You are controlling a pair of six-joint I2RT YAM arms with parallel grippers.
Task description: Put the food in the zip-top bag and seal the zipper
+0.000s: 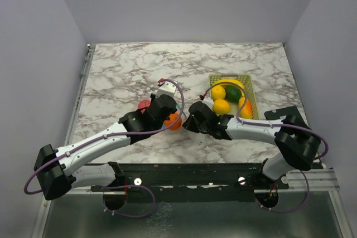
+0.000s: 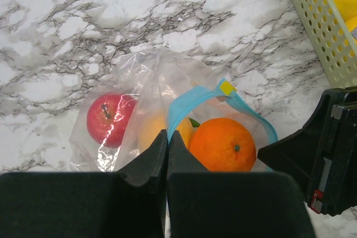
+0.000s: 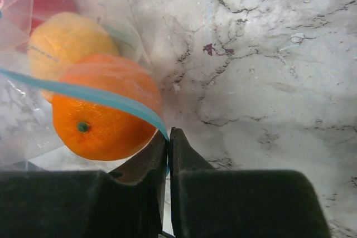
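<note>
The zip-top bag point(image 2: 145, 76) lies on the marble surface point(image 1: 122, 71) just beside the basket point(image 2: 318, 32), on the side toward the left arm point(image 1: 95, 146). An apple point(image 2: 110, 118) and a yellow fruit point(image 3: 67, 43) sit inside it, farther from the basket. The orange point(image 2: 223, 144) rests in the mouth, with the zipper point(image 2: 189, 101) draped across it. More food point(image 1: 221, 106) waits in the basket, so this looks like a loading step rather than the sealing. To do it well, both grips should stay on the stiff blue strip, not the film. They should lift and spread the rim so the orange can roll deeper before another piece comes. The left end effector point(image 2: 167, 143) is pinched tight on the bag's mouth edge where the strip begins. The right end effector point(image 3: 168, 146) is narrowed to a slit, with the strip's end caught between its fingers. Both arms reach forward from the near edge. They converge beside the basket, wrists angled down, and the right arm point(image 1: 254, 129) passes along the basket's near side.
</note>
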